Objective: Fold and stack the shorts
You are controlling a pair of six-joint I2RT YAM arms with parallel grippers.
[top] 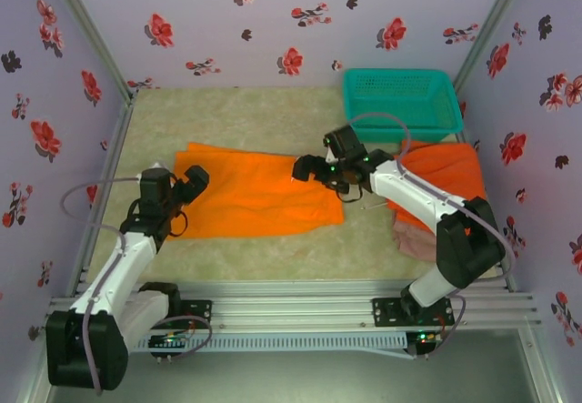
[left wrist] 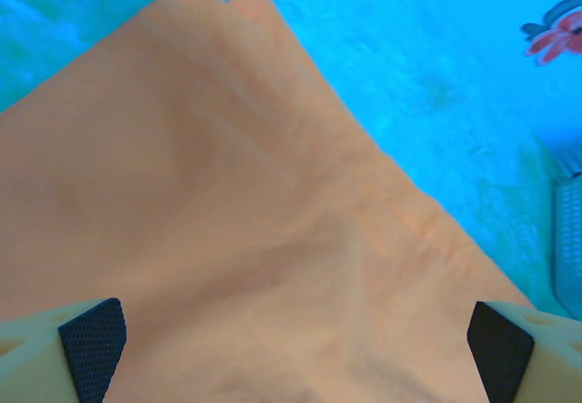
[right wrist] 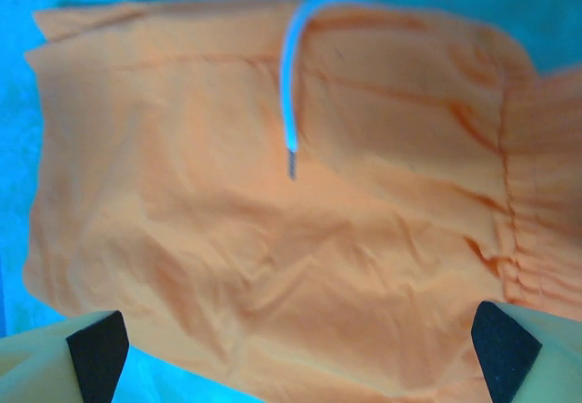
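Note:
One pair of bright orange shorts (top: 259, 194) lies spread flat on the mat in the middle. My left gripper (top: 195, 183) hovers open over its left edge; in the left wrist view the orange cloth (left wrist: 227, 221) lies under the wide-apart pads (left wrist: 91, 348). My right gripper (top: 306, 168) stands open over the shorts' upper right corner. In the right wrist view the cloth (right wrist: 273, 239) and its white drawstring (right wrist: 291, 85) lie below the open gripper (right wrist: 296, 362). A second orange pair (top: 447, 170) lies folded at the right, on top of pink-beige shorts (top: 414, 239).
A teal mesh basket (top: 400, 103) stands at the back right, just behind the right-hand pile. Flowered walls close in the left, back and right sides. A metal rail (top: 291, 298) runs along the near edge by the arm bases.

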